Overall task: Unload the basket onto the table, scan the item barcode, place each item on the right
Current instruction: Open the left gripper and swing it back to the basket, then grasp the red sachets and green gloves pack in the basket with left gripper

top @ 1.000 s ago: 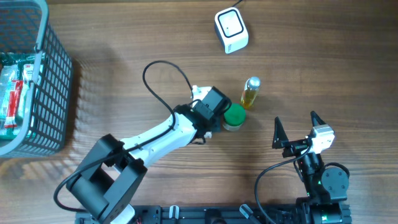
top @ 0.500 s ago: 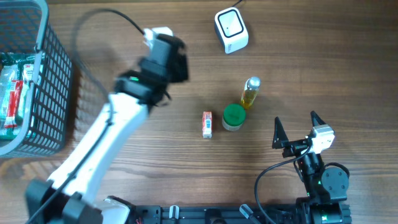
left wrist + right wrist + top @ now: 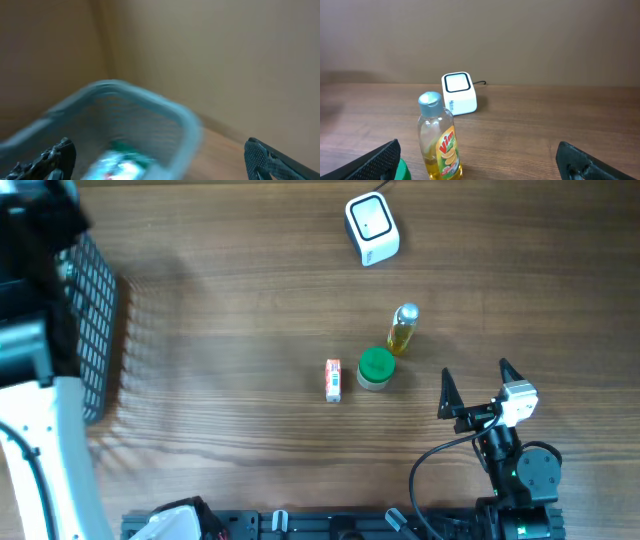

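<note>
Right end effector spread, boxy white scanner

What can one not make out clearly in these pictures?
Basket contents: left wrist view, motion blur.
Basket: overhead view, mostly covered by the left arm.
Green-lidded jar: right wrist view, cut off by the bottom edge.
Small packet: overhead view, print too small.

A blurred grey-blue plastic mesh basket is shown against a tan wall. Green and white packets are glimpsed inside it. The left gripper is spread wide, with dark fingertips either side of it.
</note>
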Controlling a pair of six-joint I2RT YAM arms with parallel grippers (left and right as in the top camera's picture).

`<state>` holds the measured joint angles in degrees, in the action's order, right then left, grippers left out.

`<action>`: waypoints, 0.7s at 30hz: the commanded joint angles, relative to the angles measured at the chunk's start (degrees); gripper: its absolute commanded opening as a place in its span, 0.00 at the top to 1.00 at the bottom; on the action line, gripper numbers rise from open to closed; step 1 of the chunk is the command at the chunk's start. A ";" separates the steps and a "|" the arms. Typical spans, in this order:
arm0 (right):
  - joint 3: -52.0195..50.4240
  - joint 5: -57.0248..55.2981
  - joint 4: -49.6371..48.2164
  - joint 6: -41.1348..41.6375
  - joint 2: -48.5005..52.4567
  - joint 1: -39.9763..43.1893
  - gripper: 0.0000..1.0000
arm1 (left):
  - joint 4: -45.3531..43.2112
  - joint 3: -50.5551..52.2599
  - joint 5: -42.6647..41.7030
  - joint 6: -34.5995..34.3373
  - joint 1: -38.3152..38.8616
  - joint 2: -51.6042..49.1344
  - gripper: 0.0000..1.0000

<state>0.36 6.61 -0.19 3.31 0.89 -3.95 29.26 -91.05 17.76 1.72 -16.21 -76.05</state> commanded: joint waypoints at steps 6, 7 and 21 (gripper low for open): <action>-0.07 -0.11 -0.17 -0.17 -0.24 0.26 0.00 | 0.83 -0.15 -10.36 12.31 -17.46 -8.11 0.00; -0.07 -0.11 -0.17 -0.17 -0.24 0.26 0.00 | 1.22 -0.15 -11.67 13.57 -18.71 -9.35 0.00; -0.07 -0.11 -0.20 -0.17 -0.24 0.26 0.00 | 6.86 -0.09 -16.87 24.37 -28.87 -28.02 0.00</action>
<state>0.36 6.61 -0.19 3.31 0.89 -3.97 36.10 -91.02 4.38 22.11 -43.29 -101.51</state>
